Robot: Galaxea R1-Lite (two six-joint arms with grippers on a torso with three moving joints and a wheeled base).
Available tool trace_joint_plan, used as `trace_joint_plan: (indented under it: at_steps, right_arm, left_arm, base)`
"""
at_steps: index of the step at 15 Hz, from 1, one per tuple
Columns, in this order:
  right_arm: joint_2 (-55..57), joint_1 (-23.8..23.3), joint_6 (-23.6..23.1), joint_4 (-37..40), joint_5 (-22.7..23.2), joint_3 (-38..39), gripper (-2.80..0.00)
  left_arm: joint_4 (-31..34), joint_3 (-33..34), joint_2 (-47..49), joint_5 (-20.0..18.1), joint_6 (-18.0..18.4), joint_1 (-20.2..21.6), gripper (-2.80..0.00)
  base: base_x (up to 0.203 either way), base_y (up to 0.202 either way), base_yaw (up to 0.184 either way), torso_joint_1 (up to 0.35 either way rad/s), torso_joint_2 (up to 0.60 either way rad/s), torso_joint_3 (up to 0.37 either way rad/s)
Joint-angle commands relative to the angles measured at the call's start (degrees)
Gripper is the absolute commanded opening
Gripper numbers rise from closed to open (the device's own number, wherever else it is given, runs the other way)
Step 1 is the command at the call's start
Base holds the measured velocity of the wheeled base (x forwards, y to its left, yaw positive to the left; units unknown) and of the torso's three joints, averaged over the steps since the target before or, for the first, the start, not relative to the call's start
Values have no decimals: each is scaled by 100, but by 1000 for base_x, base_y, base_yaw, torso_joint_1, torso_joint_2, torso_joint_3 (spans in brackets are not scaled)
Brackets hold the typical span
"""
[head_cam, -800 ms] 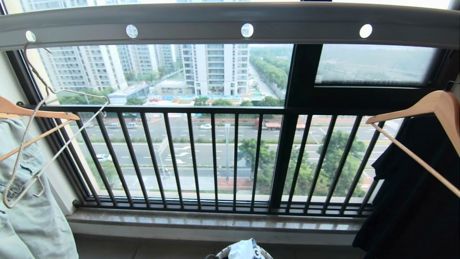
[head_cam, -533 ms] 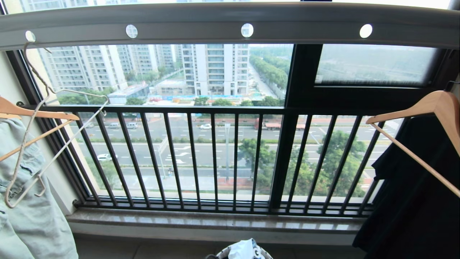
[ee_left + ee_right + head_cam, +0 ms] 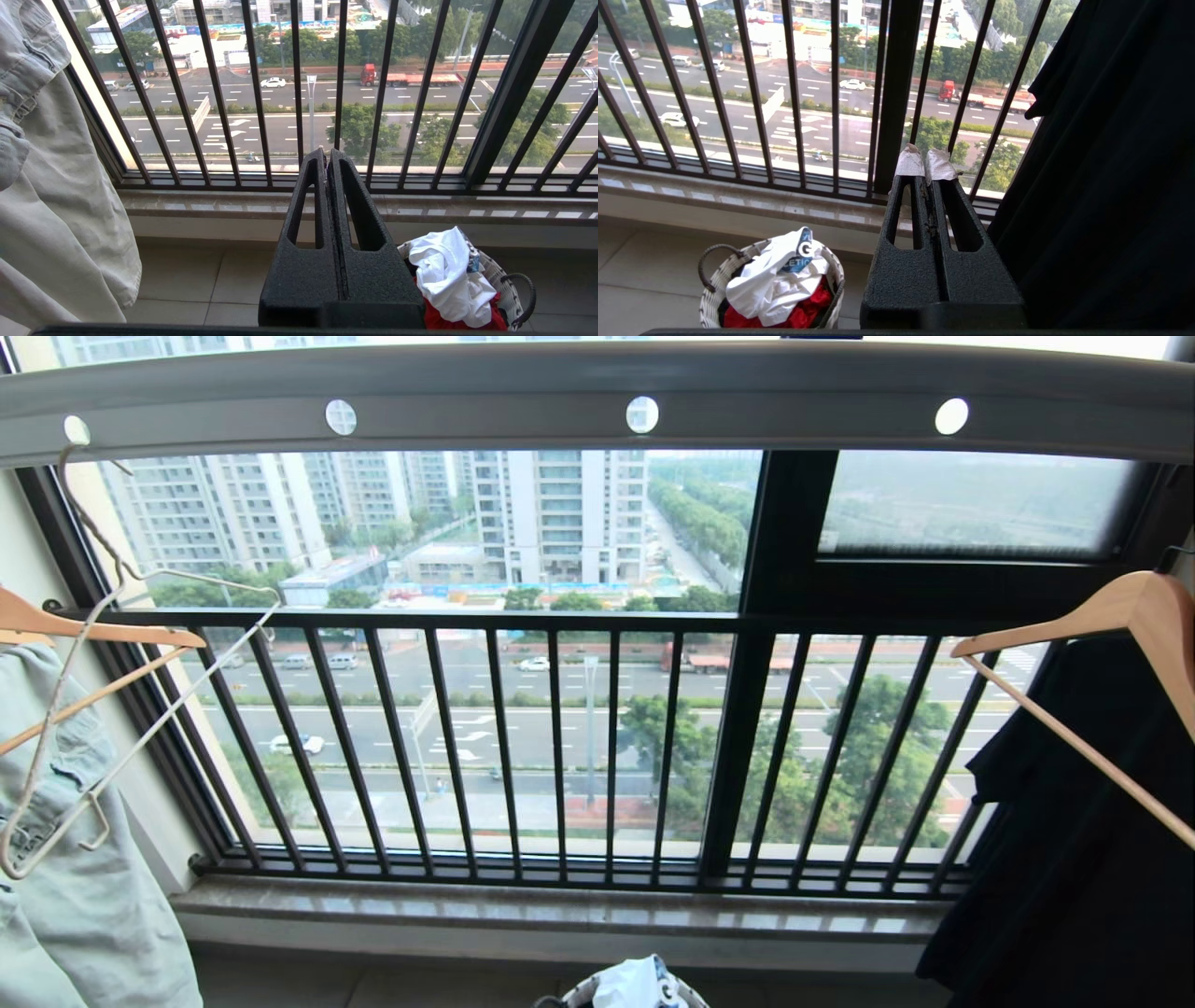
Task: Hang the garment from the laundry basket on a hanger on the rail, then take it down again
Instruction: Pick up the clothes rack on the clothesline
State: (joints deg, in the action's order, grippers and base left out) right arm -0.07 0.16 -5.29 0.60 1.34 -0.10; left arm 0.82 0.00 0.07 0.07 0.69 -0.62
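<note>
Hanger [image 3: 140, 709] swung slightly; wrists show red cloth [image 3: 803, 308].

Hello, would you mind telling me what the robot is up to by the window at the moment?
Nothing is being handled yet. The white T-shirt lies crumpled in the laundry basket on the floor, on top of a red cloth. The left gripper and right gripper are both shut and empty, pointing toward the window railing. The wire hanger hangs bare from the rail.
</note>
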Motion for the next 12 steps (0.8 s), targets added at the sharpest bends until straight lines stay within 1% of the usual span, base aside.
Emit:
trace_joint_plan:
  at_steps: [1,12]
  right_arm:
    - [7,2,-7,2,6,1,-280]
    - [7,2,-7,2,-2,1,-280]
  left_arm:
    - [-3,0,1,1,1,1,-280]
    - [6,0,1,1,1,1,-280]
  base:
    - [0,0,0,0,0,0]
    - [0,0,0,0,0,0]
